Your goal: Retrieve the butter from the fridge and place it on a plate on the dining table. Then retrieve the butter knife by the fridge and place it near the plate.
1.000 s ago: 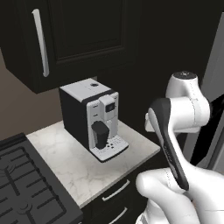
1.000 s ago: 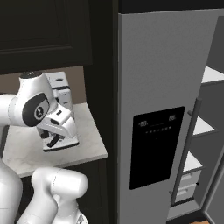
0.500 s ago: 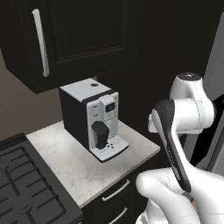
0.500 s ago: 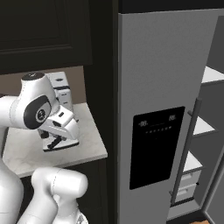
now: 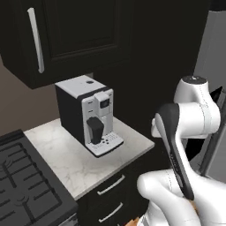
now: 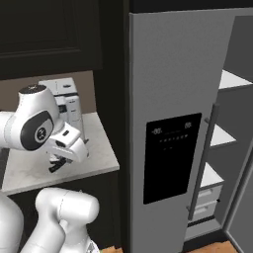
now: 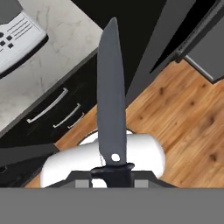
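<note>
Slightly farther right in the left base view than a second ago, the white arm's upper joint has shifted toward the fridge side, while the counter scene has shifted slightly left. In the hand view, the slim all-dark butter knife [image 7: 112, 96] stands straight up from the bottom, its blade pointing away from the hand, and the gripper [image 7: 112, 171] is clenched on its handle end, where a small pale dot marks the blade's base. Below the blade lie a brown wooden plank floor [image 7: 183, 113] and the edge of a white-grey marble counter [image 7: 65, 48] with black drawers and thin silver handles. On that counter, in the left base view, sits a black and white coffee machine [image 5: 92, 114]; its small panel markings are too fine to read. Beside the counter stands the tall grey side-by-side fridge [image 6: 173, 74]: its black dispenser panel [image 6: 170, 155] carries faint markings, illegible, and the far door is open on white shelves [image 6: 220, 138].
</note>
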You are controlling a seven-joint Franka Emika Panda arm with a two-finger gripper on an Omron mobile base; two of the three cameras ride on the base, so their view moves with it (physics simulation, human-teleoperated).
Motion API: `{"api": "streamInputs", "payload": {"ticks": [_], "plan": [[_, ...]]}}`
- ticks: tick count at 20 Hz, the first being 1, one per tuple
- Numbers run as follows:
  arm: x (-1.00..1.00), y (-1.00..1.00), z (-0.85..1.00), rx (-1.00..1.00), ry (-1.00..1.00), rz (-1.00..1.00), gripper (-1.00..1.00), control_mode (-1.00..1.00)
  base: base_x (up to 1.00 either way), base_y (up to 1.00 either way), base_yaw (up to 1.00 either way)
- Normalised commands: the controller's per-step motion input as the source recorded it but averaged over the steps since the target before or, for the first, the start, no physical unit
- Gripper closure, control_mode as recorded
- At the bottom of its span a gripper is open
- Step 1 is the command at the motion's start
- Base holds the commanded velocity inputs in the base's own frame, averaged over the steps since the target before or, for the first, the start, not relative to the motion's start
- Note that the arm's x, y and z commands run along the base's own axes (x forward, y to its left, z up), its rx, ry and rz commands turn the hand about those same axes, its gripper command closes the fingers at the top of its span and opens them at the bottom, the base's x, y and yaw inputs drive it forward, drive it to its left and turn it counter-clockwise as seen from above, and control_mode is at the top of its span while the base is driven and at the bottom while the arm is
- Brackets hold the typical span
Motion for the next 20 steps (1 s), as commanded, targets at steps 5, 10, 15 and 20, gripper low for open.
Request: {"api": "streamInputs", "payload": {"ticks": [5,10,15,20], "plan": [[0.00,0.00,0.00,0.00,0.00,0.00,1.00,1.00,-0.63,0.00,-0.05],[0.00,0.00,0.00,0.00,0.00,0.00,1.00,1.00,-0.37,-0.01,-0.08],[0.00,0.00,0.00,0.00,0.00,0.00,1.00,1.00,-0.13,-0.19,-0.29],[0.00,0.00,0.00,0.00,0.00,0.00,1.00,1.00,-0.32,-0.42,-0.40]]}}
